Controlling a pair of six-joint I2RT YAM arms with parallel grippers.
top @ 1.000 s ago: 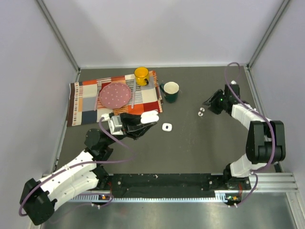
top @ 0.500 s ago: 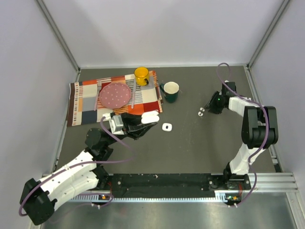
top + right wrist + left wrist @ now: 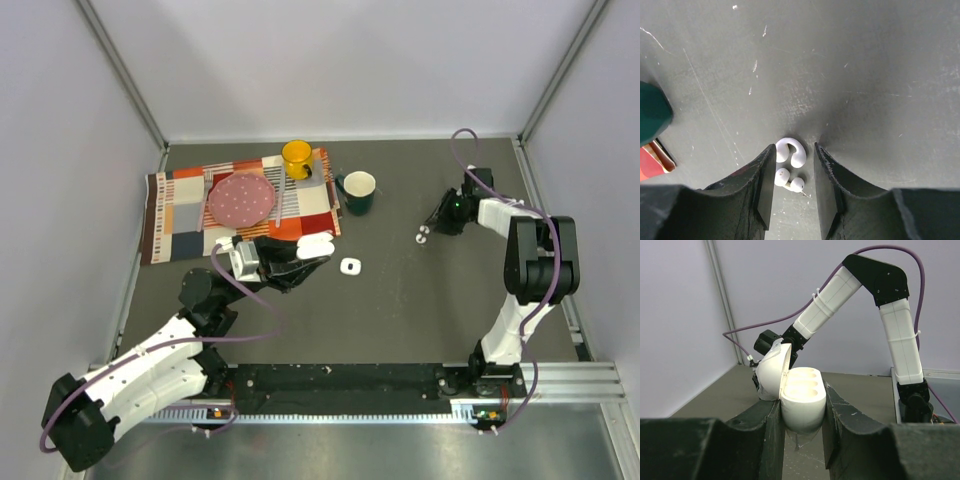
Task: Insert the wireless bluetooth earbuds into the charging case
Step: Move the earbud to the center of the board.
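Note:
My left gripper [image 3: 308, 251] is shut on the charging case [image 3: 316, 244], a white oval pebble held above the table. In the left wrist view the case [image 3: 803, 405] sits between my fingers with its lid [image 3: 772, 371] hinged open to the left and its wells showing empty. Two white earbuds [image 3: 423, 235] lie on the dark table at the right. My right gripper [image 3: 433, 226] is down at them. In the right wrist view the gripper [image 3: 791, 162] is open and its fingers straddle both earbuds, one curved [image 3: 790, 151] and one below it [image 3: 788, 180].
A small white square object [image 3: 350, 266] lies on the table right of the case. A dark green mug [image 3: 358, 191], a yellow mug [image 3: 297, 158] and a pink plate [image 3: 241, 198] on a checked cloth [image 3: 180, 215] stand at the back left. Grey walls enclose the table.
The right arm's elbow has swung toward the back while its gripper stays low at the earbuds. The left arm and the case have not moved.

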